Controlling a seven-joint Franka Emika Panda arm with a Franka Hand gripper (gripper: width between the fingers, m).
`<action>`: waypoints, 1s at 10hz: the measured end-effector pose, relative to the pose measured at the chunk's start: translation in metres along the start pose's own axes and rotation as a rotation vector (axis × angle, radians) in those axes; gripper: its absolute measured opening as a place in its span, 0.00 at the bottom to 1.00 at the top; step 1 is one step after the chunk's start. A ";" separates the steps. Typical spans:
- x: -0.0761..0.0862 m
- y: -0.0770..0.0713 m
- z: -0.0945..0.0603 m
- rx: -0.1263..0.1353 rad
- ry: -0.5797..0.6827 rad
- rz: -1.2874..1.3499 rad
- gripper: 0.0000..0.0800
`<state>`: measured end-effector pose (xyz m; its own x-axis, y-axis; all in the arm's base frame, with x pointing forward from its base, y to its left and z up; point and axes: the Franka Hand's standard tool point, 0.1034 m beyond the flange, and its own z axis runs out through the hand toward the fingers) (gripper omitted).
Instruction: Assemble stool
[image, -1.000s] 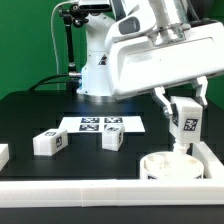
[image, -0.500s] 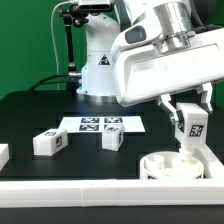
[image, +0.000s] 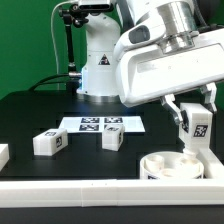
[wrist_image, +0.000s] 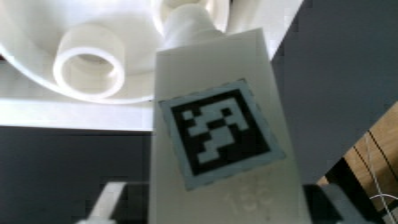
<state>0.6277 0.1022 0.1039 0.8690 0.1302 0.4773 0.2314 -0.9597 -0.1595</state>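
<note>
Black worktop (image: 30, 110), edged by a white rail (image: 90, 190): the gripper (image: 195, 116) is clamped on a tagged white leg (image: 197, 130), slightly tilted, directly over the round seat (image: 165, 166) in the near corner on the exterior view's right. Whether leg and seat touch is unclear. A second leg (image: 49, 142) and a third leg (image: 113, 138) lie just beside the marker board (image: 100, 124), mid-worktop.
</note>
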 end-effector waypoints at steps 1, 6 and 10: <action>-0.002 0.000 0.001 0.001 -0.003 0.001 0.41; -0.009 -0.002 0.010 0.010 -0.017 0.003 0.41; -0.014 0.001 0.013 0.010 -0.020 0.000 0.41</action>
<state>0.6214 0.1029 0.0858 0.8778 0.1351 0.4596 0.2353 -0.9573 -0.1681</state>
